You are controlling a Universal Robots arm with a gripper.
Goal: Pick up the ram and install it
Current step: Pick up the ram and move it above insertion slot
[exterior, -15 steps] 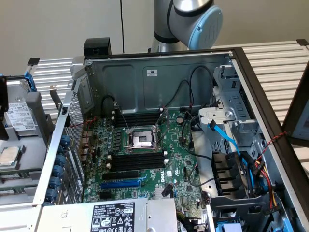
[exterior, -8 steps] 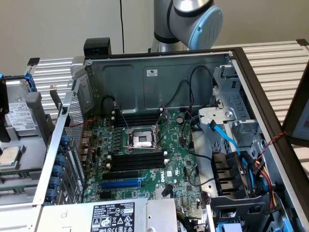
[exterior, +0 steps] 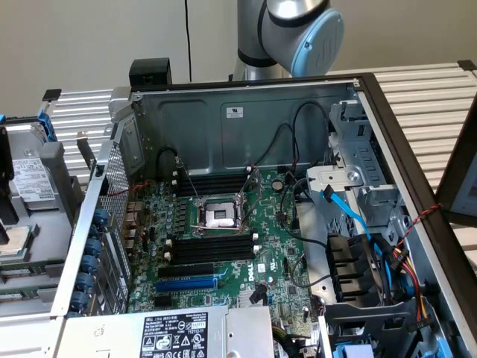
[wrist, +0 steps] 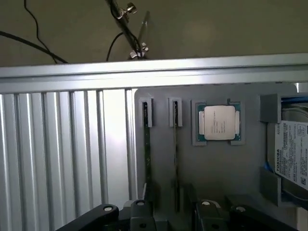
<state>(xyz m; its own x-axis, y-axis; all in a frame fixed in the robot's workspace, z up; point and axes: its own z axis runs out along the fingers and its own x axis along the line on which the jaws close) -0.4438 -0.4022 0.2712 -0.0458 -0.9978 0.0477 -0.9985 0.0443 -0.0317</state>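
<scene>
We see the gripper (wrist: 172,219) spread wide, holding nothing. The ram (wrist: 175,154) stands edgewise directly ahead, beside a second stick (wrist: 146,154).

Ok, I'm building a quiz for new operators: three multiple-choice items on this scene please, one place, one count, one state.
1. Where do the ram sticks stand? A motherboard slots; B grey tray; C on the hard drive.
2. How many ram sticks are there? A one; B four; C two.
3. The claw is: A open, empty; B shut on a ram; C shut on a cable.
Answers: B, they stand on edge in the tray beside the CPU; C, two thin green edges show; A, its fingers stand apart, gripping nothing.
</scene>
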